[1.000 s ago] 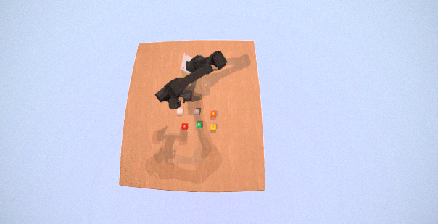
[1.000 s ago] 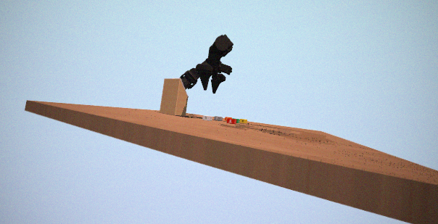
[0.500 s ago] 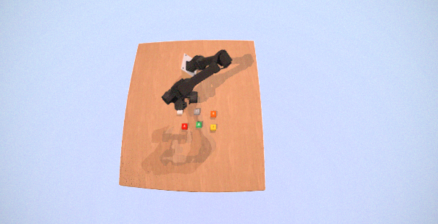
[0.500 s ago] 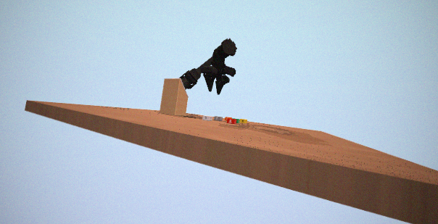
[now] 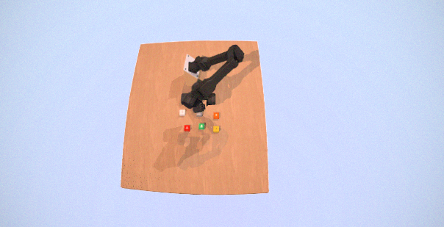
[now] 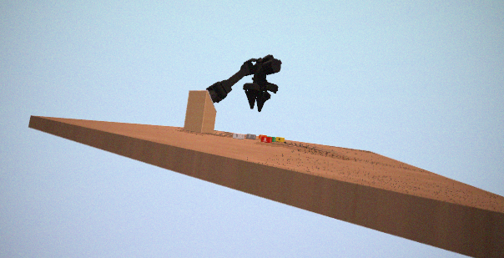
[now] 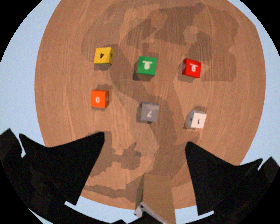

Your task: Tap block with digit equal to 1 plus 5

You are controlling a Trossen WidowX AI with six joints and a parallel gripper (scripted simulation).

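My gripper (image 6: 255,109) (image 7: 146,142) is open and empty, pointing down, well above the table. A green block (image 5: 201,126) (image 7: 147,66) and a red block (image 5: 187,128) (image 6: 265,139) (image 7: 192,68) each show a rounded digit with a bar, upside down in the wrist view; I cannot tell which is a 6. A grey block (image 5: 199,114) (image 7: 149,112) shows 7, nearest the space between the fingertips in the wrist view. A white block (image 5: 182,112) (image 7: 197,120) shows 1, an orange block (image 5: 216,115) (image 7: 99,99) 0, a yellow block (image 5: 216,128) (image 7: 103,55) 4.
The blocks stand apart in two rows on the wooden table (image 5: 235,161) (image 6: 209,151). The arm's base stand (image 6: 194,112) is behind the row of white, grey and orange blocks. The arm partly covers the grey block in the top view, and its shadows fall across the table.
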